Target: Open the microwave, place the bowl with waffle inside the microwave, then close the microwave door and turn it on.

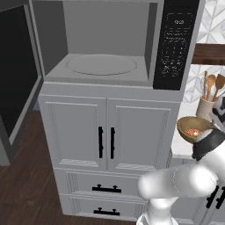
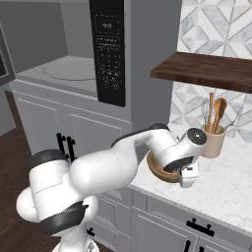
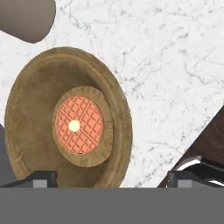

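The microwave (image 1: 101,48) stands with its cavity showing and the microwave door (image 1: 17,83) swung wide to the left. On the marble counter to its right sits the brown bowl (image 3: 39,109) with the reddish-orange waffle (image 3: 78,126) in its middle. My gripper (image 3: 113,179) hangs open just above the bowl; one fingertip is over the bowl's inside, the other over bare counter, with the rim between them. From the right base view the hand (image 2: 184,152) covers most of the bowl (image 2: 158,172). The left base view shows the bowl (image 1: 193,125) and waffle (image 1: 193,132).
A beige crock of wooden spoons (image 2: 214,140) stands just behind the bowl. A dark wood shelf (image 2: 206,69) hangs over the counter (image 2: 221,192). The keypad panel (image 1: 176,44) is on the microwave's right side. Cabinet doors (image 1: 105,140) lie below it.
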